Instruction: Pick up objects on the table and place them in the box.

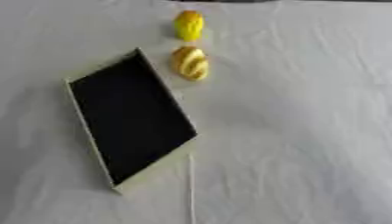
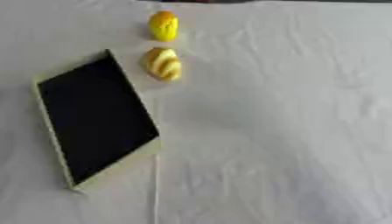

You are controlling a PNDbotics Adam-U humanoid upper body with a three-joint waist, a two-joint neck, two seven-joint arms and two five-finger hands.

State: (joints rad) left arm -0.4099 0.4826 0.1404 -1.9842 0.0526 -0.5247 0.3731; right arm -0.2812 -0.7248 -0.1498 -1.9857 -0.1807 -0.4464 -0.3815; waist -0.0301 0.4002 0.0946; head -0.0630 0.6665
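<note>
**Box and two yellow things on the cloth**

No robot hand shows up anywhere, so can't tell what either is doing. The box (image 1: 130,118) sits askew, dark inside, pale rim. Just off its far right corner lies a striped yellow lump (image 1: 190,63), and beyond that a brighter yellow one (image 1: 188,25), all on white cloth (image 1: 299,131).

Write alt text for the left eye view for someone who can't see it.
A shallow box with a dark inside and pale rim lies askew on a white cloth-covered table, with nothing visible in it. Two yellow objects sit apart beyond its far corner, the nearer yellow object close to the box and the farther yellow object behind it. Neither robot hand is in view.
</note>
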